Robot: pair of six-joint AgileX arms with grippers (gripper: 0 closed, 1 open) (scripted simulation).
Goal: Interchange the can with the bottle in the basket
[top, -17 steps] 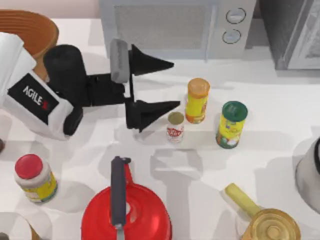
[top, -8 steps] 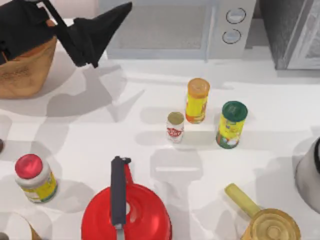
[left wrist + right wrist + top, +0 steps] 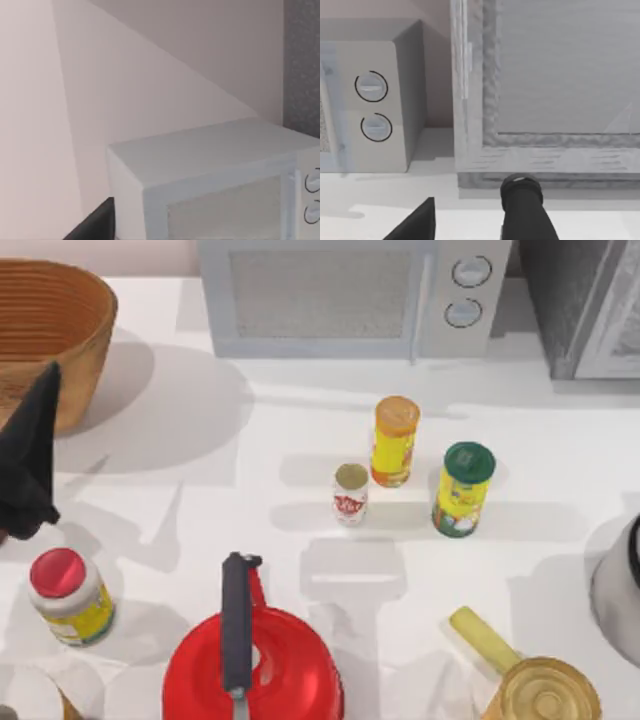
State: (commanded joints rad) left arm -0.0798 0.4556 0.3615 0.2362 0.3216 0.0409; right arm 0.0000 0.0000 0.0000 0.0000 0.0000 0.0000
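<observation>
We find the can (image 3: 351, 493) upright mid-bench, just beside the orange-lidded bottle (image 3: 395, 440) and near the green-lidded bottle (image 3: 463, 488). The basket (image 3: 50, 338) sits at the far left corner. Our left gripper (image 3: 28, 455) hangs at the left edge by the basket; whether clenched or released, we cannot tell.

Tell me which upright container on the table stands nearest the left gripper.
The red-lidded jar, standing alone at the table's left just below the left gripper. The can, orange-lidded bottle and green-lidded bottle cluster mid-table.
</observation>
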